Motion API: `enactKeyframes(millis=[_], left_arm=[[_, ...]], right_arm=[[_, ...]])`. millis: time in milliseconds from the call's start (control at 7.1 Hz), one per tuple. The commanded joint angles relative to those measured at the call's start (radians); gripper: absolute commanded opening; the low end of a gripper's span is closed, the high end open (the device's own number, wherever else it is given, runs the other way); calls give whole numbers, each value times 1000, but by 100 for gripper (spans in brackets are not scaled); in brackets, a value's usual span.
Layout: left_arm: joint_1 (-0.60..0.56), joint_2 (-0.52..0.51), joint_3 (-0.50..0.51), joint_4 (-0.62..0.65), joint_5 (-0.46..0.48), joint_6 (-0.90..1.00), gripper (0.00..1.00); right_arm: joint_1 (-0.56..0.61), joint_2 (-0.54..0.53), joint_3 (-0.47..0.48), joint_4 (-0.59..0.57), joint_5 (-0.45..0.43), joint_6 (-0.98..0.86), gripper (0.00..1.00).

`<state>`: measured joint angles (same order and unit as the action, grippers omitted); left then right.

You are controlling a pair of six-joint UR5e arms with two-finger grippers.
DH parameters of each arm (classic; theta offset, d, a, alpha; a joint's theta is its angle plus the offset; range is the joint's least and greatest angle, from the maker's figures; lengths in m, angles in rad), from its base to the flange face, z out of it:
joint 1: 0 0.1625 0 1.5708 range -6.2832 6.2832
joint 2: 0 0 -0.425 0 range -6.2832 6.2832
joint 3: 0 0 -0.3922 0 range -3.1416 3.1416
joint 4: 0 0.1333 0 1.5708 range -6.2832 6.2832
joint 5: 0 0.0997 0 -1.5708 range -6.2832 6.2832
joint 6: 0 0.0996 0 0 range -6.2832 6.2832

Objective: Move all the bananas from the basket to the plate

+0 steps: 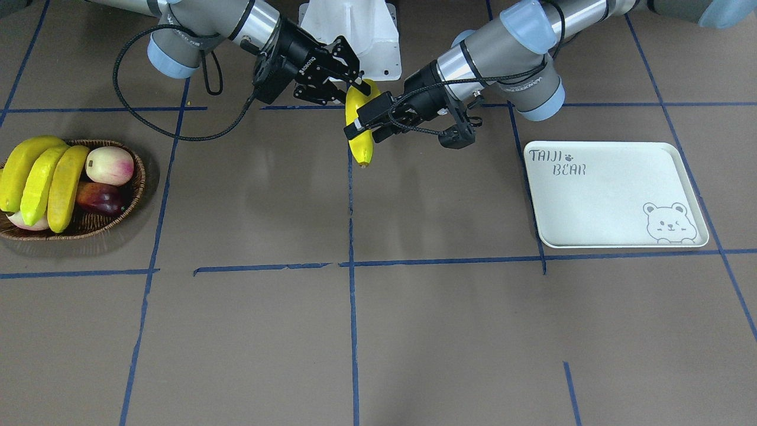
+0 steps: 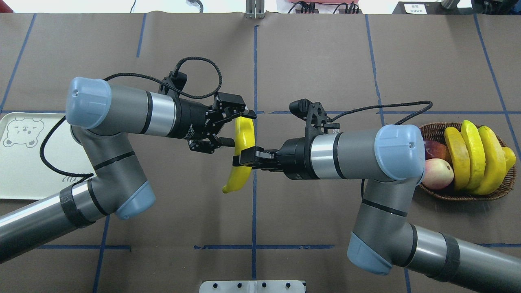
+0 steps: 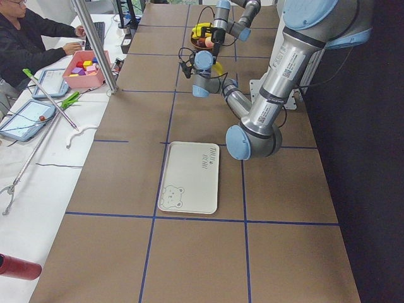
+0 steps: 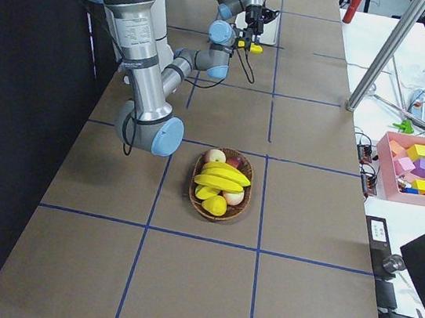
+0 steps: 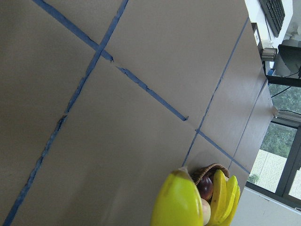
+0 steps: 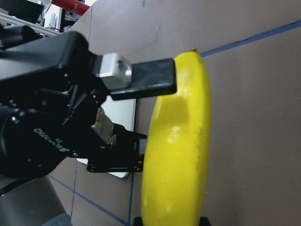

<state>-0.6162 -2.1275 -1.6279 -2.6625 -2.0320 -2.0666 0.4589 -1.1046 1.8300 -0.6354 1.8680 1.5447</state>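
Note:
One banana point(image 2: 238, 179) hangs in the air over the table's middle, between both arms. My right gripper point(image 2: 243, 160) is clamped across its middle. My left gripper point(image 2: 241, 129) has its fingers point(image 6: 150, 77) still open around the banana's upper end point(image 6: 181, 150). In the front view the left gripper point(image 1: 364, 131) is on the tray side and the right gripper point(image 1: 356, 93) on the basket side. Three more bananas point(image 1: 41, 180) lie side by side in the wicker basket point(image 1: 118, 222). The off-white bear tray point(image 1: 615, 195) holds nothing.
A peach point(image 1: 110, 165) and a dark red fruit point(image 1: 99, 198) share the basket with the bananas. The robot's white base plate point(image 1: 355, 35) is behind the grippers. Blue tape lines cross the brown table. An operator and a side table stand across the table from the base plate.

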Motion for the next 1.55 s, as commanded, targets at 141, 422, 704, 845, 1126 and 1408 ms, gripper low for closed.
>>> enactKeyframes(millis=[141, 422, 704, 845, 1126, 1408], left_arm=[[4, -2, -12, -1, 1, 20, 81], [3, 7, -13, -5, -1, 26, 0], [3, 9, -13, -5, -1, 26, 0], [1, 9, -12, -5, -2, 26, 0], [-20, 12, -10, 1, -7, 60, 0], [-124, 93, 6, 10, -107, 170, 0]], right_arm=[[0, 0, 0, -1, 0, 5, 3], [1, -1, -2, -1, 0, 8, 43], [0, 0, 0, 0, 0, 61, 99], [0, 0, 0, 0, 0, 63, 100], [0, 6, 6, 0, 0, 69, 100], [20, -1, 32, -18, 5, 69, 100]])
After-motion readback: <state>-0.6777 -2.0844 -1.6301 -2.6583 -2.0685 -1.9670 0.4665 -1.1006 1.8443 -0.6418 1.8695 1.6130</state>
